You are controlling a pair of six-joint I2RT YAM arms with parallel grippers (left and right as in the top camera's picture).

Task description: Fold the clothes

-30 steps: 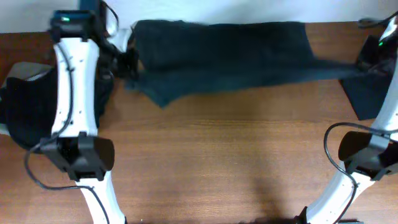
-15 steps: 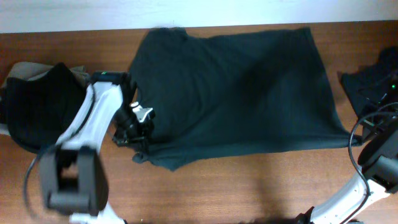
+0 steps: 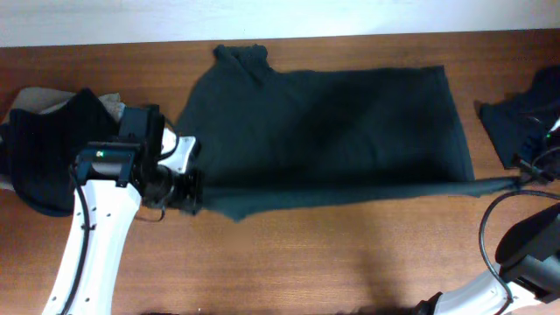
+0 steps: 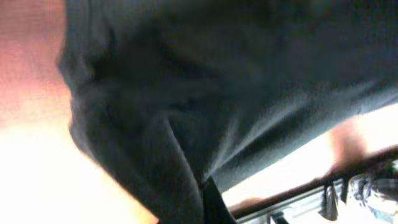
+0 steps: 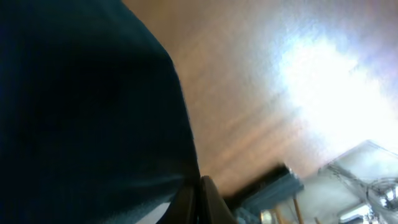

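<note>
Garment [image 3: 324,122] between left tool [image 3: 194,189], right tool [image 3: 523,179]

A wooden table [image 3: 332,254] filled the overhead view; a white wall [image 3: 280,17] ran along its far edge, and something tan [image 3: 26,98] lay at its left.

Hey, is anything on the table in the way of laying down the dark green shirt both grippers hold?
Nothing visible. The shirt stretches between the left gripper and right gripper, with bare table in front; the left pile and right garment lie off to the sides.
</note>
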